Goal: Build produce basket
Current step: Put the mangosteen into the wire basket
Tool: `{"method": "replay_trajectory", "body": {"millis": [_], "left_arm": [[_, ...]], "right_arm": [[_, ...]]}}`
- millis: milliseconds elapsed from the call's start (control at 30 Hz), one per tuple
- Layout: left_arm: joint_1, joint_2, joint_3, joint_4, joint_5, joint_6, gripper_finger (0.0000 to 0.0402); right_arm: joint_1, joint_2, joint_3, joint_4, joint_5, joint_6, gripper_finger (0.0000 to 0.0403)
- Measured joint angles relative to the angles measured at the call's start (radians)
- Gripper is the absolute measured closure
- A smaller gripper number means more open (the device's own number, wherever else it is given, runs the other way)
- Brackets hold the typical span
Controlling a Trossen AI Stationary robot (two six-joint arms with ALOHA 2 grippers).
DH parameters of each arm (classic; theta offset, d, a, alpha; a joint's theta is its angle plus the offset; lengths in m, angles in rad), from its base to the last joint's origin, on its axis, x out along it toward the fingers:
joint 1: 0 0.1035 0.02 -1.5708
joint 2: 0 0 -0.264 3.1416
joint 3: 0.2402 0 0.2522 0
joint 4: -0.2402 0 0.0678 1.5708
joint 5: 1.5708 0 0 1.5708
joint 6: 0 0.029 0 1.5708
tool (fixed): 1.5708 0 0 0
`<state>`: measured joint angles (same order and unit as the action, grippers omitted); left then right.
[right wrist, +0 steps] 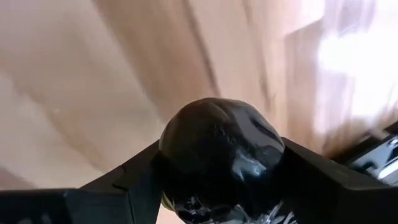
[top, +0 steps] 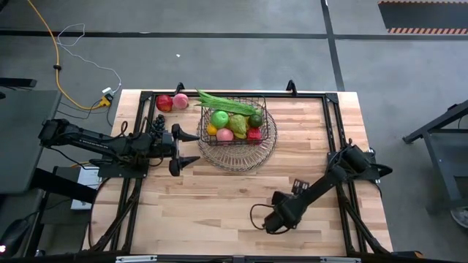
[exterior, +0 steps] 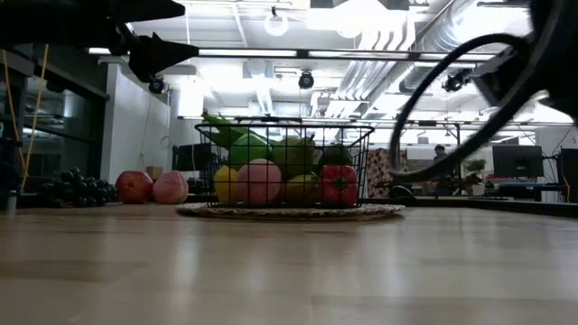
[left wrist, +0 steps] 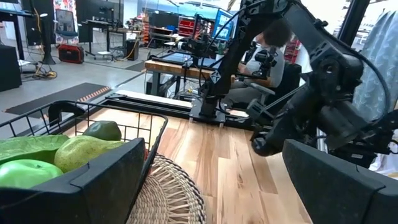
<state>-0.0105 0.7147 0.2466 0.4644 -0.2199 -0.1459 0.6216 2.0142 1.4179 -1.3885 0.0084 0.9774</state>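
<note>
Your right gripper clamps a dark glossy round fruit above the wooden table; your left gripper gapes empty beside the dark wire-mesh basket.

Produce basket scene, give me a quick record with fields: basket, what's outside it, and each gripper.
basket: the basket stands on a round woven mat, already holding green, yellow, pink and red produce, long green pods across its top
outside basket: red apple, pink fruit, dark grapes on the table
left gripper: open, empty, beside the basket
right gripper: closed on a dark round fruit, low over the table's near side
</note>
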Motion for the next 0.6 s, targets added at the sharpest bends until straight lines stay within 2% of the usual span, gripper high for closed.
{"method": "replay_trajectory", "body": {"millis": [67, 200, 333, 400, 467, 533, 600], "left_arm": [[0.000, 0.000, 0.000, 0.000, 0.000, 0.000, 0.0033], [0.000, 0.000, 0.000, -0.001, 0.000, 0.000, 0.0033], [0.000, 0.000, 0.000, -0.002, 0.000, 0.008, 0.0033], [0.000, 0.000, 0.000, -0.003, -0.006, 0.012, 0.0033], [0.000, 0.000, 0.000, -0.002, -0.008, 0.018, 0.0033], [0.000, 0.000, 0.000, 0.008, -0.006, 0.018, 0.0033], [0.000, 0.000, 0.000, 0.012, 0.003, 0.025, 0.0033]], "right_arm": [[-0.022, -0.025, -0.046, 0.015, 0.009, -0.018, 0.0150], [-0.075, -0.137, -0.229, 0.105, 0.012, -0.001, 0.0150], [-0.128, -0.329, -0.418, 0.327, 0.088, 0.036, 0.0150], [-0.149, -0.434, -0.505, 0.524, 0.174, 0.008, 0.0150], [-0.168, -0.534, -0.591, 0.778, 0.283, -0.095, 0.0150], [-0.191, -0.614, -0.689, 1.107, 0.414, -0.273, 0.0150], [-0.235, -0.664, -0.787, 1.478, 0.463, -0.494, 0.0150]]}}
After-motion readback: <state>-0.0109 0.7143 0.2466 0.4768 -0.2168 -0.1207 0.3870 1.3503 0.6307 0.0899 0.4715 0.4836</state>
